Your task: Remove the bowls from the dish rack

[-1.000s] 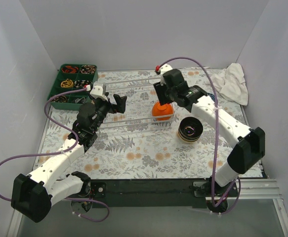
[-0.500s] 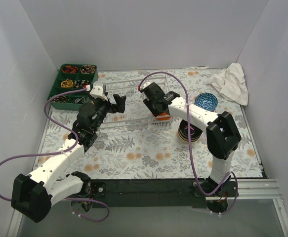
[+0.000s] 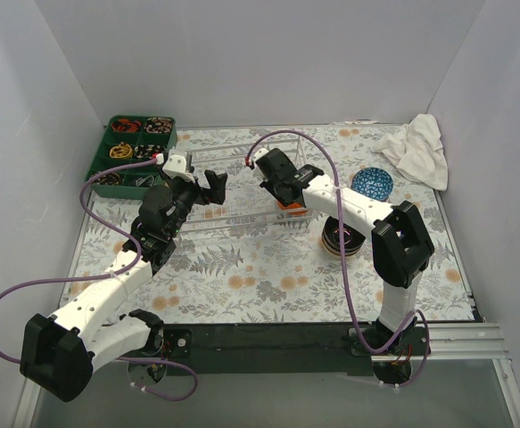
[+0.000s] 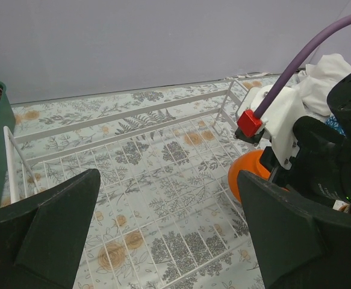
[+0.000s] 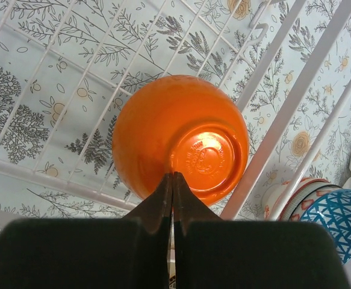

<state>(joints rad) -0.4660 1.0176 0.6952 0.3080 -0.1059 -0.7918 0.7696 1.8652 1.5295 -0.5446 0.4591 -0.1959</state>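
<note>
An orange bowl (image 3: 289, 208) lies upside down at the right end of the white wire dish rack (image 3: 242, 223). My right gripper (image 3: 284, 194) hangs right above it. In the right wrist view that gripper (image 5: 173, 176) is shut, fingertips pressed together over the bowl's (image 5: 181, 135) base ring, with nothing between them. My left gripper (image 3: 213, 188) hovers open over the rack's middle. In the left wrist view the left gripper (image 4: 169, 198) stands wide open above bare rack wires (image 4: 121, 114), and the orange bowl (image 4: 244, 171) is at its right.
A stack of bowls (image 3: 342, 239), dark on top, stands on the table right of the rack. A bowl that is blue inside (image 3: 372, 185) sits behind it. A white cloth (image 3: 416, 147) lies at the back right, a green compartment tray (image 3: 135, 147) at the back left.
My right arm folded in and swung left over the orange bowl, uncovering the blue bowl. Its jaws went from part open to shut. The left arm has not moved.
</note>
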